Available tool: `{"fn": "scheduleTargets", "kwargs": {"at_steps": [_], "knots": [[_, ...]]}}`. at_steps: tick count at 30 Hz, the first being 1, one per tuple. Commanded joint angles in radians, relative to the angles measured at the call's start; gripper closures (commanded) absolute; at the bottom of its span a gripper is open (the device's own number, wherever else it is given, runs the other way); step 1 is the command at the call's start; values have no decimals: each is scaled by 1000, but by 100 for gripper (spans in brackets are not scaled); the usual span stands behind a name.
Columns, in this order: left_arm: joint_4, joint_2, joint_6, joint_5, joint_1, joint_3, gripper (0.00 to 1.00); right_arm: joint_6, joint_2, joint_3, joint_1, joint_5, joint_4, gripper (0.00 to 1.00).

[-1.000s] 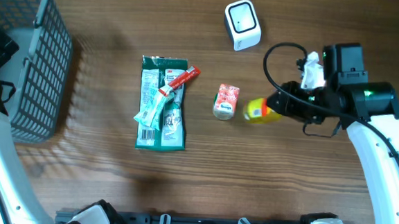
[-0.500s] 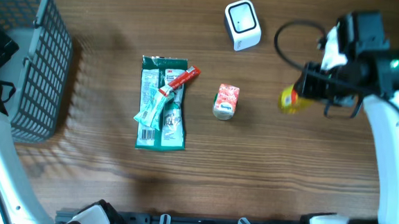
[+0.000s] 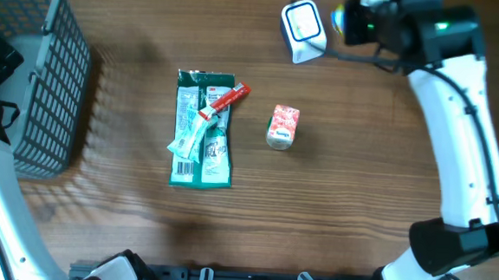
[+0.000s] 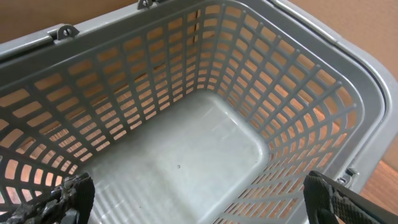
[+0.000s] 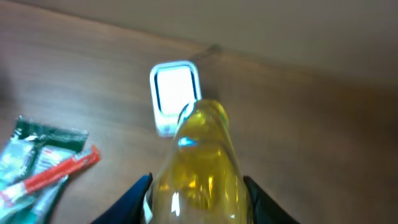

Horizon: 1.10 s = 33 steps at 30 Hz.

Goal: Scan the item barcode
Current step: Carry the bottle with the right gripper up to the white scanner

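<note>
The right gripper is closed on a yellow bottle, one finger pressed against each side of it. In the wrist view the bottle runs lengthwise away from the camera. Its far end points at the white scanner and overlaps the scanner's near corner. From overhead, bottle and gripper sit at the far edge of the table, just to the right of the scanner. Whether the bottle touches the scanner cannot be told. No barcode is readable on the side of the bottle that shows.

The left gripper is spread wide and holds nothing. It hangs over the grey basket at the table's left side, its two fingertips showing at the bottom corners of the wrist view.

Near the middle of the table lies a small red and white carton. To its left lie green packets with a red tube across their top.
</note>
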Motion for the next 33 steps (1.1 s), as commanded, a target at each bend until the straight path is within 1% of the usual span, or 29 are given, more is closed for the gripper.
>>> {"fn": "scheduleTargets", "kwargs": {"at_steps": [1, 2, 6, 7, 13, 16, 20, 22, 25, 28, 33], "knots": [[3, -2, 19, 5, 4, 6, 0, -198, 69, 27, 84, 284, 111, 96], [3, -2, 19, 5, 4, 6, 0, -196, 100, 27, 104, 366, 151, 96], [3, -2, 19, 5, 4, 6, 0, -190, 212, 27, 142, 483, 238, 96], [3, -2, 19, 5, 4, 6, 0, -191, 270, 27, 155, 529, 263, 96], [3, -2, 19, 5, 4, 6, 0, -194, 430, 27, 203, 776, 373, 96], [3, -2, 19, 5, 4, 6, 0, -191, 469, 27, 230, 823, 436, 96], [3, -2, 19, 5, 4, 6, 0, -191, 497, 27, 257, 837, 502, 96], [3, -2, 19, 5, 4, 6, 0, -185, 510, 27, 269, 848, 511, 96], [3, -2, 19, 5, 4, 6, 0, -138, 533, 27, 278, 929, 518, 96], [3, -2, 19, 5, 4, 6, 0, -134, 567, 26, 277, 975, 524, 96], [3, -2, 19, 5, 4, 6, 0, -139, 602, 26, 287, 974, 531, 96]]}}
